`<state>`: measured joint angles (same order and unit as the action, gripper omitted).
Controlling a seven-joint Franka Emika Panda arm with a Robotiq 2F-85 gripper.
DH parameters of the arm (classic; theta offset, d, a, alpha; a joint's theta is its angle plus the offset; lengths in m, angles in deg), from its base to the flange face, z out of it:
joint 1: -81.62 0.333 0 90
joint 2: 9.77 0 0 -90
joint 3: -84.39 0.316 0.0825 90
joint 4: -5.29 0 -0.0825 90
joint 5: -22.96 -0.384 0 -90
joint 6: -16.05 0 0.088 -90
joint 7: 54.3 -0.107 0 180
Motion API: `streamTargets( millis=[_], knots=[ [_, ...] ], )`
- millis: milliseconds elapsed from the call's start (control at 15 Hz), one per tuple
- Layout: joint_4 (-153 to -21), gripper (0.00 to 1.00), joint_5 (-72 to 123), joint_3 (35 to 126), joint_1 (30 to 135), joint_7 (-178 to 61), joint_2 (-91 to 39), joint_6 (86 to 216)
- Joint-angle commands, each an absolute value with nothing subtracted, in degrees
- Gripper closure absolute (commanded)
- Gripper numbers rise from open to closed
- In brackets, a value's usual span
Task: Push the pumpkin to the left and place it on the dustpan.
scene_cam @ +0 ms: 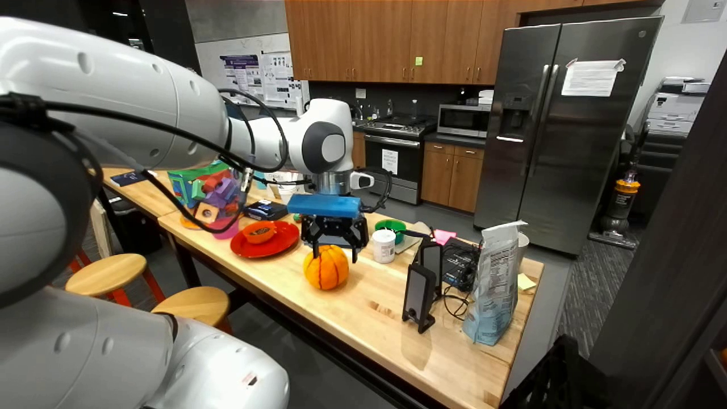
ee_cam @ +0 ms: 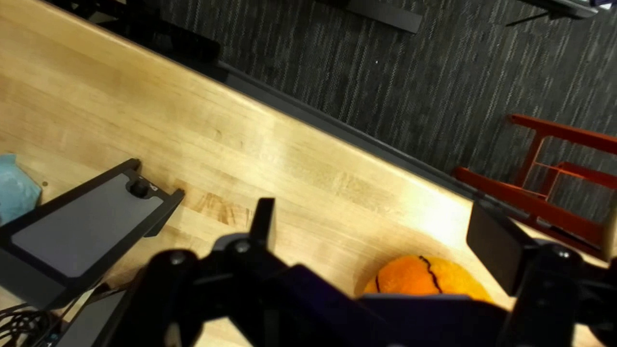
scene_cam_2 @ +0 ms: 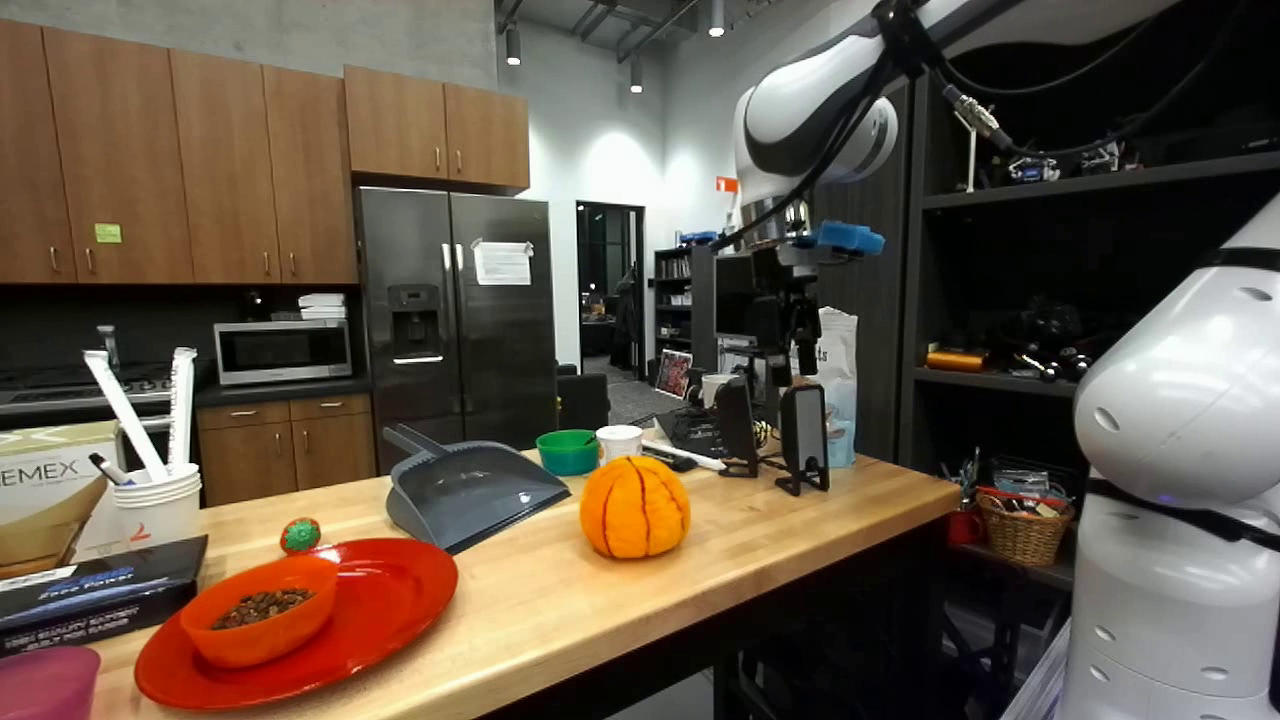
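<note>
The pumpkin [scene_cam: 326, 270], round and orange with dark rib lines, rests on the wooden table, as it also does in an exterior view [scene_cam_2: 635, 508]. Its top shows in the wrist view [ee_cam: 414, 279], partly hidden by my gripper's body. A grey dustpan [scene_cam_2: 470, 492] lies on the table left of and behind the pumpkin; it is not visible in the wrist view. My gripper [scene_cam_2: 793, 365] is open and empty, pointing down, raised above the table and clear of the pumpkin. In the wrist view the fingers [ee_cam: 373, 236] stand wide apart.
A red plate [scene_cam_2: 400, 620] with an orange bowl of brown bits [scene_cam_2: 258, 625] sits left of the pumpkin. A green bowl [scene_cam_2: 567, 455], white cup [scene_cam: 384, 245], black speakers [scene_cam: 419, 295] and a light-blue bag [scene_cam: 494, 289] also stand on the table. The table edge is near the pumpkin.
</note>
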<state>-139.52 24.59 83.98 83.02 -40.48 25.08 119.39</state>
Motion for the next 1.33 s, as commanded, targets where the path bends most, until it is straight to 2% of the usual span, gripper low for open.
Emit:
streamTargets(
  millis=[0,467,533,867,1267],
  knots=[
    [-137.6,0.0,24.9,81.6,84.7,-35.6,23.8,116.3],
    [-137.0,0.0,25.0,80.0,85.6,-29.4,23.6,114.6],
    [-136.1,0.0,24.0,80.3,87.2,-28.4,13.4,123.8],
    [-132.9,0.0,23.7,81.4,88.8,-24.0,-0.3,135.0],
    [-119.2,0.0,23.6,85.5,87.2,-22.7,-23.6,144.7]
  ],
)
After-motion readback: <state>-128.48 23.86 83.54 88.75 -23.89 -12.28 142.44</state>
